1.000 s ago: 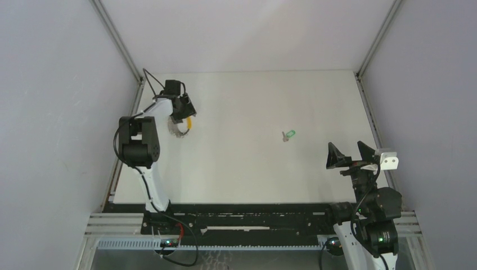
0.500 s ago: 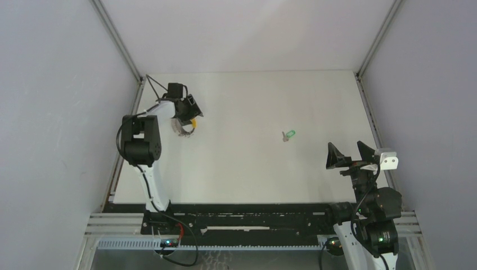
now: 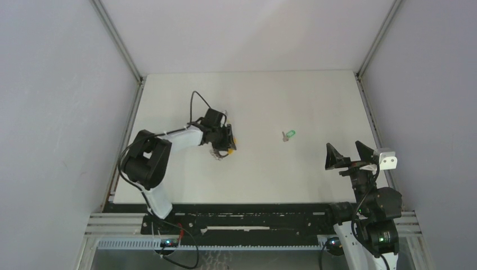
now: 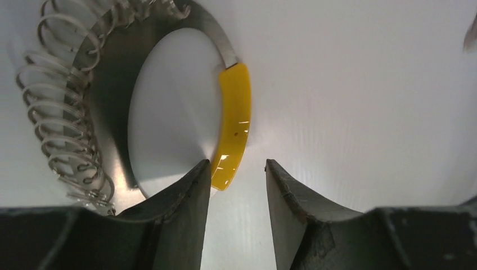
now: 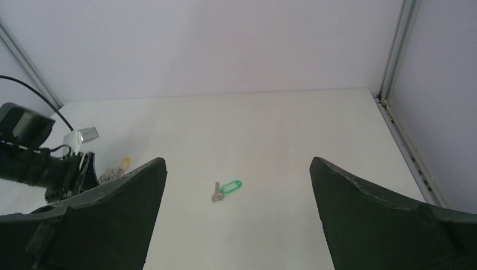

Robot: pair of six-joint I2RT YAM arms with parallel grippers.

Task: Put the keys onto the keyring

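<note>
Left wrist view: left gripper half spread, pinching nothing; right gripper wide apart. Might shut beside yellow key, shoving keyring.

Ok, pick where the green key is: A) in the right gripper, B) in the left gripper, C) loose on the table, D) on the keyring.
C: the green key lies alone on the table, apart from the left gripper at the keyring and the open right gripper.
</note>
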